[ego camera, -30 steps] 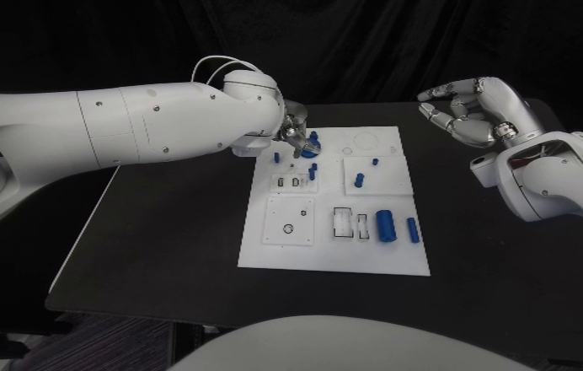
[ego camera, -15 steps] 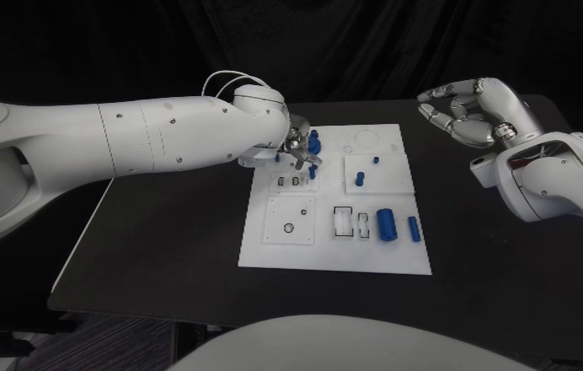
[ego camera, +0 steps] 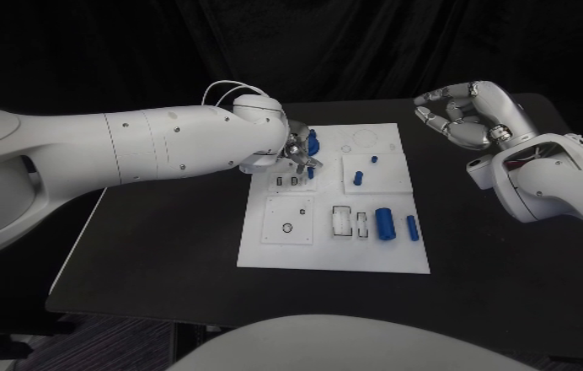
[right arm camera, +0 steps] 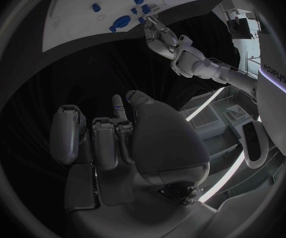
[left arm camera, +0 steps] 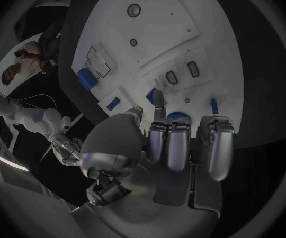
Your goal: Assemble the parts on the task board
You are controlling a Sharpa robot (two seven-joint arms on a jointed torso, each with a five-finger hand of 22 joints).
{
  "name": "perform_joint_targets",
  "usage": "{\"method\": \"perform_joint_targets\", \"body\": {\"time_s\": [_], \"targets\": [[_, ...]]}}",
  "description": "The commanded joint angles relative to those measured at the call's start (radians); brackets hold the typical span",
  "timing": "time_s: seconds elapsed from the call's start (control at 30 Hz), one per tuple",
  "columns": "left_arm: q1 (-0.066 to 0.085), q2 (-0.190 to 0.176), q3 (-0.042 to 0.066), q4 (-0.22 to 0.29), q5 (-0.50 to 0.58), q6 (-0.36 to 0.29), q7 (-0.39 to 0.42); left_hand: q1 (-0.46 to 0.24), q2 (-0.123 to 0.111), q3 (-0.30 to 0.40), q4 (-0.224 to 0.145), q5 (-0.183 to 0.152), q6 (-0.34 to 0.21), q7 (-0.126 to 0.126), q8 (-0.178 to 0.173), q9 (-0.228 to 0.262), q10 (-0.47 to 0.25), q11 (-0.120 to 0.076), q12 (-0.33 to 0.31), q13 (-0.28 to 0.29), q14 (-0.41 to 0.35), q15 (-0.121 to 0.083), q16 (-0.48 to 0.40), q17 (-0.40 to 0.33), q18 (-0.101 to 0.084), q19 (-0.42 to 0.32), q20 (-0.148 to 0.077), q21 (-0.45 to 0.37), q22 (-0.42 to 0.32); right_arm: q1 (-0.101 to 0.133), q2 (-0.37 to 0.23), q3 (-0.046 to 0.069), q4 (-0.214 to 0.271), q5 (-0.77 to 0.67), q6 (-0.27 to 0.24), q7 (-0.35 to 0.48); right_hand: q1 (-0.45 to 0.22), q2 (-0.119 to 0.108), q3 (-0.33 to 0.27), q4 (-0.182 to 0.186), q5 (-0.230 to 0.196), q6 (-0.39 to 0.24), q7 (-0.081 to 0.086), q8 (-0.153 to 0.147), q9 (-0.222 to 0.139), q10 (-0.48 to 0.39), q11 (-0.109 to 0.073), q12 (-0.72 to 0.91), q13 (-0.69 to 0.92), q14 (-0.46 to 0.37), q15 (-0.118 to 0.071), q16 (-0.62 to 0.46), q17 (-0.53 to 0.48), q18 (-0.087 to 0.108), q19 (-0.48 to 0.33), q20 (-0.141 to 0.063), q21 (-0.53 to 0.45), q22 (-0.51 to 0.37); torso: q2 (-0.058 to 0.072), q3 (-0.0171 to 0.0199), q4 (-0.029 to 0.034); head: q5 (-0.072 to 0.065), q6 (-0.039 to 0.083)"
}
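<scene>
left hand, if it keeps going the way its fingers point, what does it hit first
Probably the task board: the left hand reaches down over its far left corner, fingertips beside a small blue part. Depth is unclear, so that part could come first.

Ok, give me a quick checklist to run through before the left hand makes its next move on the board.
1. Left hand is over the task board's far left corner: ok.
2. Left hand holds a part: cannot tell; its fingertips are down among the blue pieces.
3. Right hand is off the board, raised above the table: ok.
4. Right hand holds nothing, fingers curled in: ok.
5. Large blue cylinder lies on the near right of the board, away from both hands: ok.
</scene>
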State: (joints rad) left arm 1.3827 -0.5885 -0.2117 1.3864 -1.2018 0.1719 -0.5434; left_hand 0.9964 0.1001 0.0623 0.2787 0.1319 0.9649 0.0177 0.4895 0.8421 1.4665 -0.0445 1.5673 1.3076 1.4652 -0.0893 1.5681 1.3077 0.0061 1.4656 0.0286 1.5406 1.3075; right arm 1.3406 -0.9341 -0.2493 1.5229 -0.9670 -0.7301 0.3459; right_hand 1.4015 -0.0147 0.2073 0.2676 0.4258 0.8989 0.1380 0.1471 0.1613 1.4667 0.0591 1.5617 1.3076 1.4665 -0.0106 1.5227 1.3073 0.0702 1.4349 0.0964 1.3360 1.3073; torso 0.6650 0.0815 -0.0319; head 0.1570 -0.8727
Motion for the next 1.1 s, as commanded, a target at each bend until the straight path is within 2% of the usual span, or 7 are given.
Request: {"method": "perform_joint_targets", "body": {"time_s": [0.03, 0.33, 0.63, 0.87, 1.1], "targets": [[-0.005, 0.003, 0.001, -0.003, -0.004, -0.044, 0.044, -0.003, 0.004, -0.005, -0.002, 0.004, -0.001, 0.008, -0.005, 0.000, 0.104, 0.002, 0.004, 0.263, 0.106, -0.001, 0.003, 0.263, 0.020, 0.025, -0.005, -0.004, 0.159, -0.003, -0.002, 0.001, 0.000, -0.005, 0.006, -0.017, -0.006, -0.006, 0.004, 0.003, 0.006, 0.006, 0.000, 0.003, -0.001, 0.092, -0.002, 0.003, 0.252, 0.089, -0.003, 0.006, 0.223, -0.007, 0.008, -0.002, 0.005, 0.130, 0.000, -0.0020, 0.0003, 0.001, 0.000], [-0.015, 0.007, 0.001, -0.012, -0.004, -0.067, 0.056, 0.000, 0.006, -0.004, -0.005, 0.009, -0.005, 0.012, -0.025, -0.001, 0.104, 0.005, 0.004, 0.263, 0.106, 0.001, 0.003, 0.263, 0.021, 0.021, -0.003, -0.007, 0.153, -0.004, 0.001, 0.001, -0.004, -0.005, 0.013, -0.024, -0.004, -0.007, 0.006, 0.002, 0.008, 0.006, 0.000, 0.003, -0.001, 0.091, -0.002, 0.003, 0.251, 0.089, -0.003, 0.006, 0.223, -0.007, 0.008, -0.002, 0.004, 0.130, -0.001, -0.0028, -0.0020, 0.006, 0.000], [-0.028, 0.012, 0.001, -0.025, -0.004, -0.068, 0.054, 0.010, 0.008, 0.000, -0.012, 0.018, -0.004, 0.014, -0.042, 0.000, 0.104, 0.007, 0.004, 0.263, 0.106, 0.003, 0.003, 0.263, 0.022, 0.019, -0.001, -0.010, 0.149, -0.004, 0.004, 0.001, -0.005, -0.005, 0.017, -0.025, -0.001, -0.006, 0.010, -0.001, 0.013, 0.005, -0.001, 0.002, -0.002, 0.091, -0.003, 0.002, 0.251, 0.089, -0.004, 0.006, 0.222, -0.007, 0.008, -0.003, 0.004, 0.130, -0.003, -0.0029, 0.0021, -0.005, 0.000], [-0.035, 0.015, 0.001, -0.035, -0.004, -0.072, 0.050, 0.019, 0.008, 0.004, -0.020, 0.029, 0.004, 0.014, -0.052, 0.004, 0.104, 0.008, 0.004, 0.263, 0.106, 0.004, 0.003, 0.263, 0.022, 0.020, 0.000, -0.010, 0.150, -0.005, 0.003, 0.001, -0.004, -0.005, 0.018, -0.024, -0.001, -0.006, 0.011, -0.002, 0.015, 0.005, -0.001, 0.002, -0.002, 0.091, -0.003, 0.003, 0.251, 0.089, -0.004, 0.006, 0.223, -0.007, 0.008, -0.003, 0.004, 0.130, -0.002, -0.0035, 0.0012, -0.007, 0.000], [-0.037, 0.012, 0.001, -0.034, -0.004, -0.085, 0.049, 0.025, 0.003, 0.004, -0.030, 0.032, 0.030, 0.006, -0.037, 0.045, 0.104, 0.002, 0.004, 0.263, 0.106, 0.000, 0.003, 0.263, 0.021, 0.024, -0.002, -0.010, 0.155, -0.005, 0.001, 0.001, -0.004, -0.005, 0.019, -0.024, -0.001, -0.006, 0.011, -0.002, 0.015, 0.005, -0.001, 0.002, -0.002, 0.091, -0.003, 0.003, 0.251, 0.089, -0.004, 0.006, 0.223, -0.007, 0.008, -0.003, 0.004, 0.130, -0.001, -0.0049, 0.0005, -0.009, 0.000]]}}
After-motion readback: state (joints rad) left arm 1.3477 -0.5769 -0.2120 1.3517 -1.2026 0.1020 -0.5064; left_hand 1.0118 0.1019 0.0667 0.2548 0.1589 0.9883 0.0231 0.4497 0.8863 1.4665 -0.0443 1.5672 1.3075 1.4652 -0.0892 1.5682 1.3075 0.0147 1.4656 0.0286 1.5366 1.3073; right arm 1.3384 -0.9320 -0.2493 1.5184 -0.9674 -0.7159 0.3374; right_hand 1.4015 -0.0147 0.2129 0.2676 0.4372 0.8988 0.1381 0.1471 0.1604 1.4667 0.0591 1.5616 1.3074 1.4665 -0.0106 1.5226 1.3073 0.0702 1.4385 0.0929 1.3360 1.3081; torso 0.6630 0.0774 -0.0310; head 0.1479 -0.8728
